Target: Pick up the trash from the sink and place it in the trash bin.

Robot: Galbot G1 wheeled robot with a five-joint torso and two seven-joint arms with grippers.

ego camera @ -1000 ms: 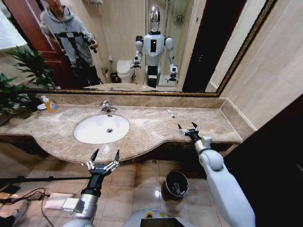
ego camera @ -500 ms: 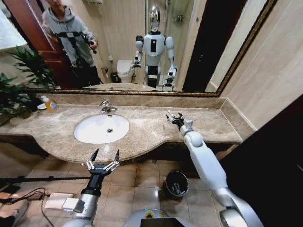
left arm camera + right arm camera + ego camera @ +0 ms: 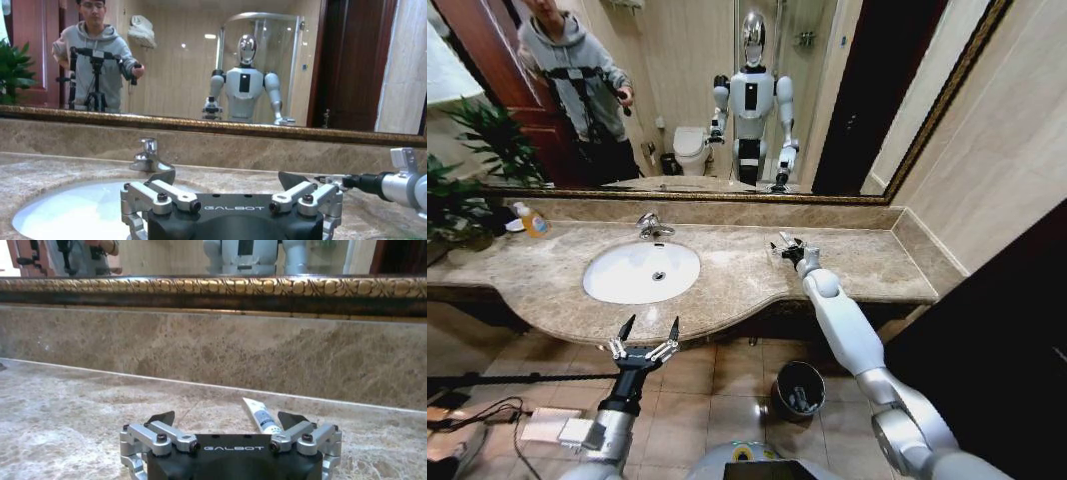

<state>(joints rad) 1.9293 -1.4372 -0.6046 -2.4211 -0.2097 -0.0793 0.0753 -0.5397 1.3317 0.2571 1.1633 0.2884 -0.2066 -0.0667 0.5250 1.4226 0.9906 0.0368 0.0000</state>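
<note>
Trash, a small white tube [image 3: 261, 419], lies on the brown marble countertop [image 3: 727, 270] to the right of the sink [image 3: 641, 271], near the back wall. Compared with one second ago, the right gripper [image 3: 786, 246] has moved from the counter's front edge to this tube and now hangs low over it. Its fingers are spread wide, one on each side of the tube, and hold nothing. The left gripper [image 3: 647, 335] stays parked in front of the counter edge below the sink, also spread open and empty. The trash bin [image 3: 796, 390] stands on the tiled floor under the counter. A mirror [image 3: 707, 90] covers the wall behind.
</note>
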